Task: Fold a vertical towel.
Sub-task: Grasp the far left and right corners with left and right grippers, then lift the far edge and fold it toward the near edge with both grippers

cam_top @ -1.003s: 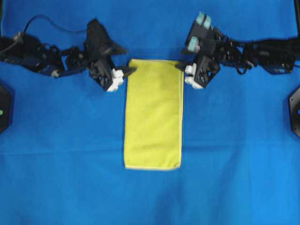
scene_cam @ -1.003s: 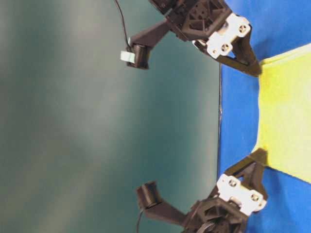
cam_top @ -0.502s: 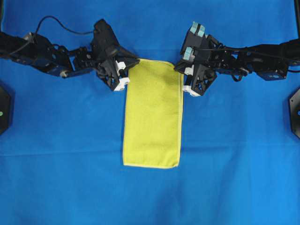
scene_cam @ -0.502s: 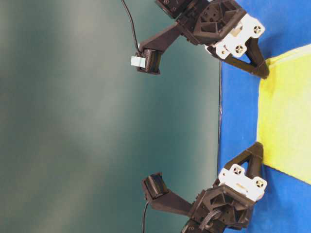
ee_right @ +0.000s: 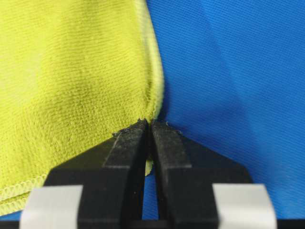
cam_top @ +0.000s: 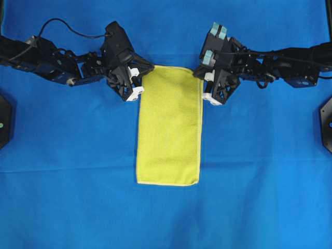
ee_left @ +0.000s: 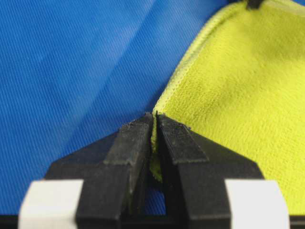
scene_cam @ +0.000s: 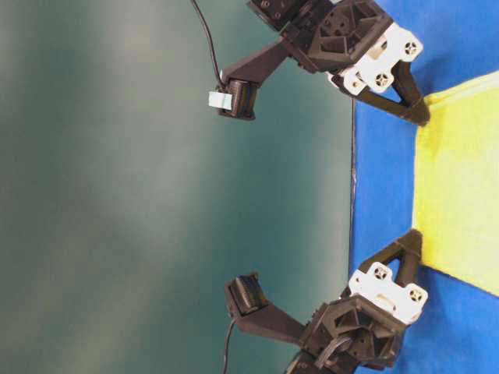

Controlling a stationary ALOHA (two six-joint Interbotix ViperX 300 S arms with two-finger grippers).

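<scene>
The yellow towel (cam_top: 169, 129) lies lengthwise on the blue cloth, its long sides running toward the camera's near edge. My left gripper (cam_top: 147, 71) is shut on the towel's far left corner; a sliver of towel (ee_left: 224, 86) is pinched between its black fingers (ee_left: 136, 143). My right gripper (cam_top: 198, 73) is shut on the far right corner, where the towel's (ee_right: 71, 81) hem puckers up into the fingertips (ee_right: 164, 143). In the table-level view both grippers (scene_cam: 421, 117) (scene_cam: 415, 238) hold the towel's (scene_cam: 460, 195) far edge close to the table.
The blue cloth (cam_top: 72, 197) covers the whole table. Two black fixtures sit at the left edge (cam_top: 4, 122) and right edge (cam_top: 327, 122). Both arms reach in from the far corners, cables trailing behind them.
Both grippers closed on the towel's far corners, after lowering onto them a second ago. The far edge has bunched a little narrower.
</scene>
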